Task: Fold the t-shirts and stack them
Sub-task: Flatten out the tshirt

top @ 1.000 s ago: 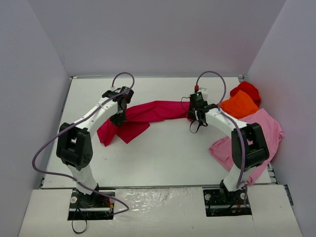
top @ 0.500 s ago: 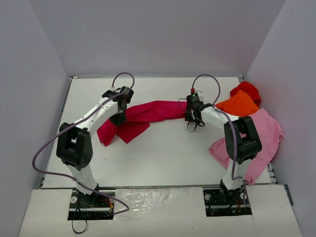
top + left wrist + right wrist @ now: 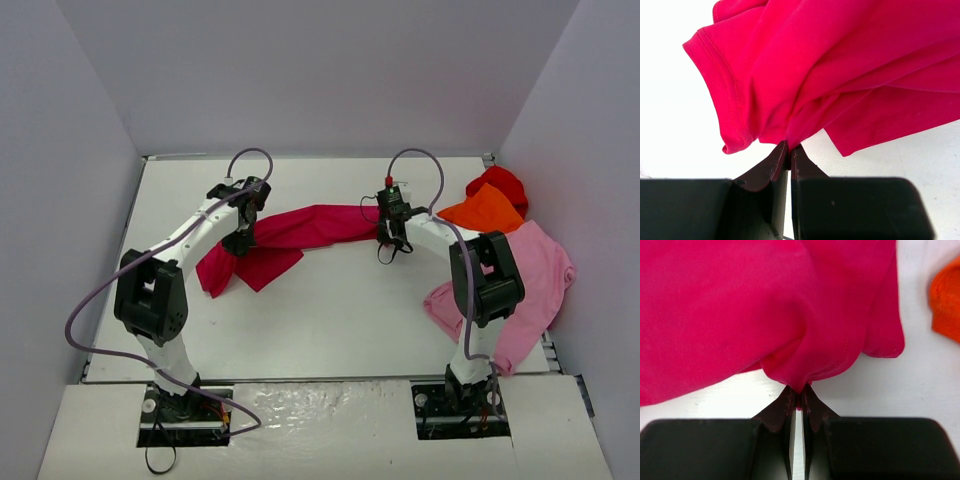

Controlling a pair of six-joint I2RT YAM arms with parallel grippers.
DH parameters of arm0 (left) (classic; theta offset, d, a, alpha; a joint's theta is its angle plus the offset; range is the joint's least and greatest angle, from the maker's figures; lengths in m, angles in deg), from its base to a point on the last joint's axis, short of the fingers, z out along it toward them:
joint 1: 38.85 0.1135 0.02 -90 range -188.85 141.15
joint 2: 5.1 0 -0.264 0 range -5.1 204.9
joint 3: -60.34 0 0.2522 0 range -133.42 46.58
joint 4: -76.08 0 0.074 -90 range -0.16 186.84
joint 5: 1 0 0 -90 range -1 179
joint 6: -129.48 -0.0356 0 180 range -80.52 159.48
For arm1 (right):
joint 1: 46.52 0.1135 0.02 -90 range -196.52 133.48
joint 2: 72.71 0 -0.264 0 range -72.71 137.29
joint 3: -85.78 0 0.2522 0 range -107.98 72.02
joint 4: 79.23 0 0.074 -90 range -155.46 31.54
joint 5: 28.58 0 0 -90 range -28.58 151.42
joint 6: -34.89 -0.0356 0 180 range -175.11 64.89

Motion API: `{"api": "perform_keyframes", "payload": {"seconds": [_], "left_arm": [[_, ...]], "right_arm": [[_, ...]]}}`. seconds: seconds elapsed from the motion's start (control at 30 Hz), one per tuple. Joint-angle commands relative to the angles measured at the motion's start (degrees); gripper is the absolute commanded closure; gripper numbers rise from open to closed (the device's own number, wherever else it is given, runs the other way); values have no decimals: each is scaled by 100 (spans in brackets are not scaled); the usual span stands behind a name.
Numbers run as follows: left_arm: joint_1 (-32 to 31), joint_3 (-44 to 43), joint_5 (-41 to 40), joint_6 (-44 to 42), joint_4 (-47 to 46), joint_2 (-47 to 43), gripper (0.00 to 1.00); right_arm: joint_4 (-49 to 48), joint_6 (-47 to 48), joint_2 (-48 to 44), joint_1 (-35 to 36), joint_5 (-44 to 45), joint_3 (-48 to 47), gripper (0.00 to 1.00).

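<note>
Crimson t-shirt [image 3: 310,228]: it lies strung out as a long, bunched band across the far middle of the table [image 3: 330,320], between the two arms. Its left end drops into loose folds that spread on the surface.
Handling: the cloth is soft, light and limp. It will likely sag and crease wherever nothing holds it up, and a thin pinch may slip free under a hard pull. There is nothing here to break.
Where to hold: hems and corners look best, since the shirt can then open flat when drawn apart. Both pinches take gathered folds, so which corners they have cannot be told.
Left gripper [image 3: 790,147]: the jaws are pressed together on a bunched fold of the crimson cloth, just beside a stitched, rounded hem.
Right gripper [image 3: 799,390]: the jaws are pressed together, pinching a small tuck at the stitched edge of the shirt's right end.
Other shirts: the orange t-shirt [image 3: 487,212] has the bright red t-shirt [image 3: 500,183] behind it and the light pink t-shirt [image 3: 530,275] nearer the arms. All three are heaped along the right side, unfolded.
Top view alone: it shows the whole span of the band, the pile, and both arms reaching in from either end.
Left wrist view alone: it shows the hem stitching and the cloth actually entering the closed fingertips.
Right wrist view alone: it shows that the pinch sits right at the shirt's edge. The orange cloth is near on the right, with bare table between it and the crimson.
Stage, as judged: early, with the shirt not yet spread flat and nothing folded or stacked.
</note>
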Motion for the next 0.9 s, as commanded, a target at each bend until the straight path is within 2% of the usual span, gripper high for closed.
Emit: {"api": "perform_keyframes", "payload": {"seconds": [0.0,0.27,0.53,0.87], "left_arm": [[44,-415,-306,-181,393,-433,100],[96,-1026,-420,-370,846,-801,100],[432,-2154,-393,-806,1439,-1224,100],[1260,-2746,-218,-1268,1800,-1605,100]], "right_arm": [[-100,225,-249,-97,110,-555,100],[539,628,-879,-139,401,-1518,100],[1103,964,-1514,-370,804,-2487,100],[1255,1226,-2421,-469,1815,-2566,100]]}}
